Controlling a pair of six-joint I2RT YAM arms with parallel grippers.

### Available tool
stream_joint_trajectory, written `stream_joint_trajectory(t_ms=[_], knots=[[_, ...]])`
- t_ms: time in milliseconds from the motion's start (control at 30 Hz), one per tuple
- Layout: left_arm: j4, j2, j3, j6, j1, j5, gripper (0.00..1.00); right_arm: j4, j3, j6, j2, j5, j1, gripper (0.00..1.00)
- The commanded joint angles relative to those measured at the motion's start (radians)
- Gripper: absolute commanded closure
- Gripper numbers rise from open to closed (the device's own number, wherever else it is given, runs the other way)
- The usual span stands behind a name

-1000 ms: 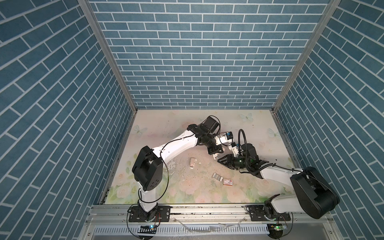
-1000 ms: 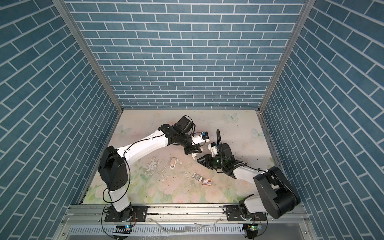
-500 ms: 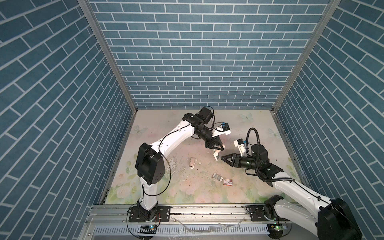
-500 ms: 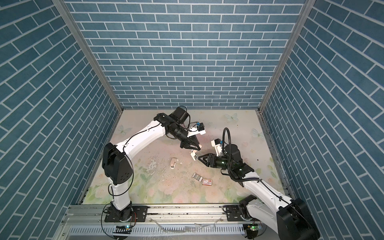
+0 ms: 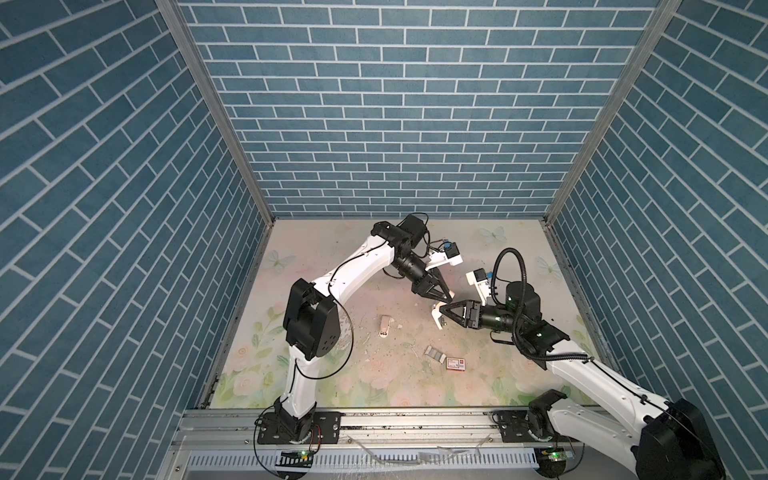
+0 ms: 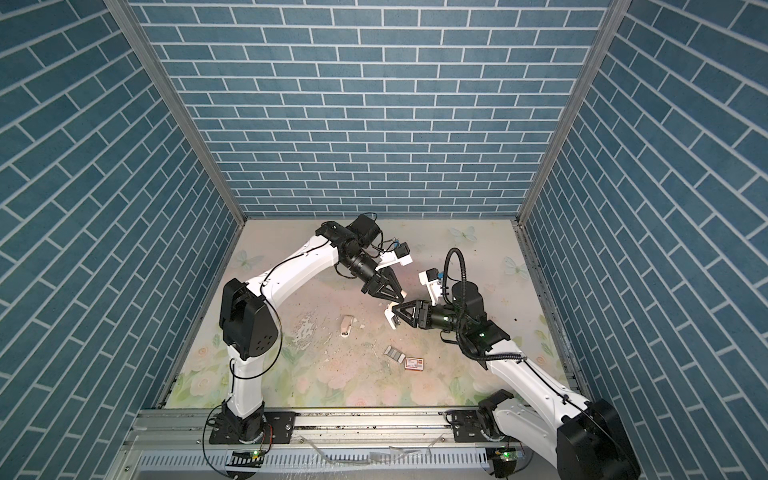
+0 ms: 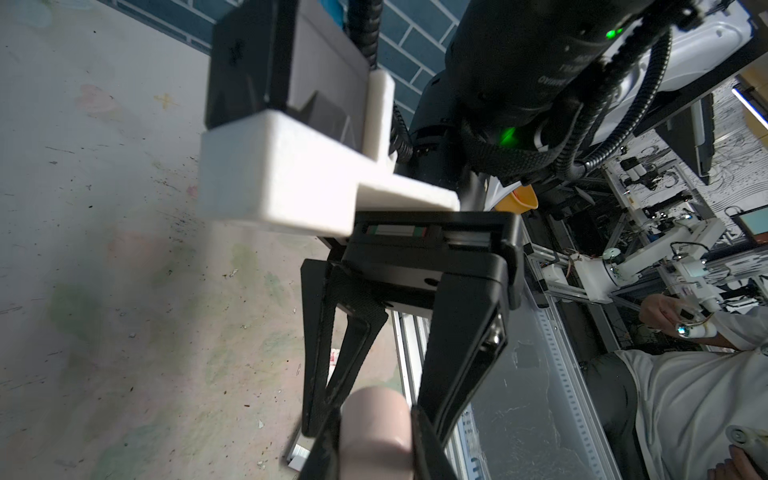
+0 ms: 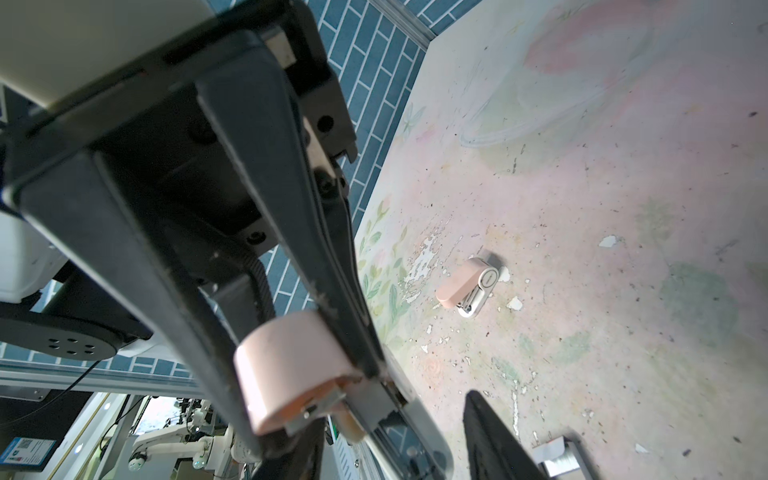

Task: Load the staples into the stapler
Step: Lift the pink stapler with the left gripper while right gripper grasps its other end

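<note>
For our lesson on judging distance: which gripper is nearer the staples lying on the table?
Right. The right gripper hovers behind the staples; the left gripper, clamping the pink stapler, sits farther back.

Floral table [image 5: 490,386]: stapler [image 5: 385,332], staples [image 5: 434,355], box [image 5: 456,364].

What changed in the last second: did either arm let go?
The right arm's elbow swung out toward the front right corner; the right gripper rose straight up, jaws open at the stapler. The left gripper stays shut on the stapler. The loose stapler, the staples and the box have not moved.
</note>
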Motion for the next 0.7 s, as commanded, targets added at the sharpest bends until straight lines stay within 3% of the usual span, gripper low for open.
stream_joint_trajectory(t_ms=[0,267,500,600,667], knots=[[-0.032,0.025,0.034,-0.017,0.007,0.083,1.0,0.066,0.043,0.026,0.027,-0.035,0.018,0.47],[-0.027,0.04,0.039,-0.036,0.012,0.123,1.0,0.136,0.041,0.043,0.091,-0.044,0.039,0.54],[-0.017,0.03,0.02,-0.043,0.02,0.13,1.0,0.153,0.03,0.053,0.107,-0.03,0.04,0.76],[0.007,0.02,0.004,-0.064,0.023,0.136,0.96,0.147,0.029,0.048,0.107,-0.017,0.04,0.83],[0.019,0.012,-0.005,-0.071,0.025,0.131,0.85,0.141,0.031,0.045,0.109,-0.008,0.04,0.85]])
